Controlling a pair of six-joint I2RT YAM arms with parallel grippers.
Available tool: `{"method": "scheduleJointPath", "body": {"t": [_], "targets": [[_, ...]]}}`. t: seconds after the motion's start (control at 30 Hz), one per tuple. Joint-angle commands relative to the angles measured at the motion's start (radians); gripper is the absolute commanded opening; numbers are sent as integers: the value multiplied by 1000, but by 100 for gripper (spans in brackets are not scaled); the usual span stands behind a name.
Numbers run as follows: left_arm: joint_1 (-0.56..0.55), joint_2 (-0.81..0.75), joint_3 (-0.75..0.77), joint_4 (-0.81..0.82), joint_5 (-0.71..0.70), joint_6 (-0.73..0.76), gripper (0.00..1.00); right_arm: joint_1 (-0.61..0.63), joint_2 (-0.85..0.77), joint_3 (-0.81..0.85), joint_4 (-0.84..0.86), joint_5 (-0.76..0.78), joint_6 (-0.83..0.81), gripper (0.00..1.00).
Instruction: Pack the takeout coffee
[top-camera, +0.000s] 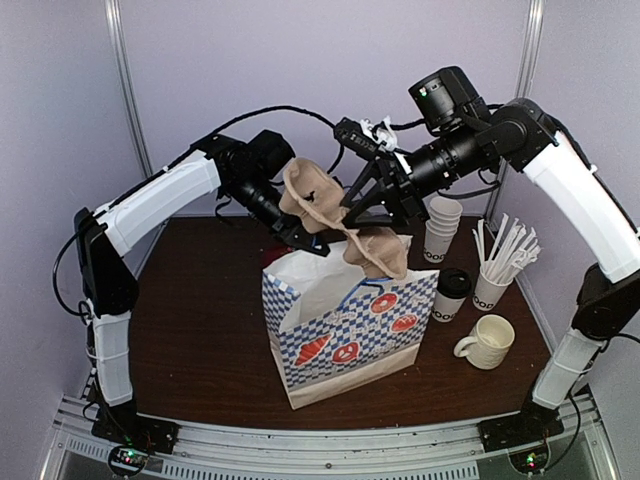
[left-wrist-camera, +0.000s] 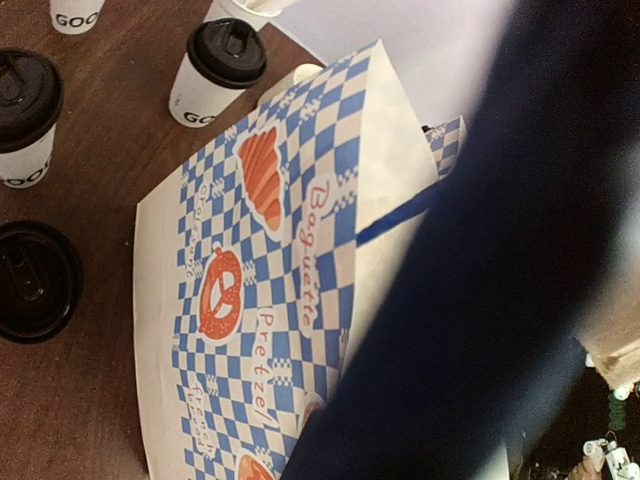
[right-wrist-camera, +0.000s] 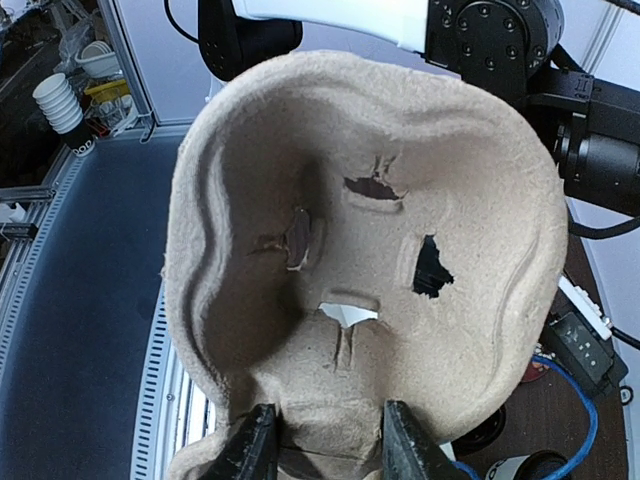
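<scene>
**One carrier (top-camera: 310, 195) held over one bag (top-camera: 345, 335)**

One checked bag stands on the bench (top-camera: 200, 335), three lidded cups (left-wrist-camera: 215, 70) beside it. At its mouth the right hand (right-wrist-camera: 325, 440) clamps the single pulp carrier; the left hand (top-camera: 292, 232) is just beside, grip impossible to tell

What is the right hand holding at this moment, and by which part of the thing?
The right hand holds the brown pulp carrier, pinched by its narrow middle between the two fingers, above the mouth of the paper bag.
</scene>
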Motion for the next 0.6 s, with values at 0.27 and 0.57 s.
{"method": "scheduleJointPath", "body": {"t": [0.27, 0.57], "targets": [[-17, 60, 123, -99, 126, 164, 0, 6, -10, 156, -84, -56, -62, 37], [-16, 104, 170, -103, 69, 151, 0, 6, -57, -47, -56, 61, -106, 37]]}}
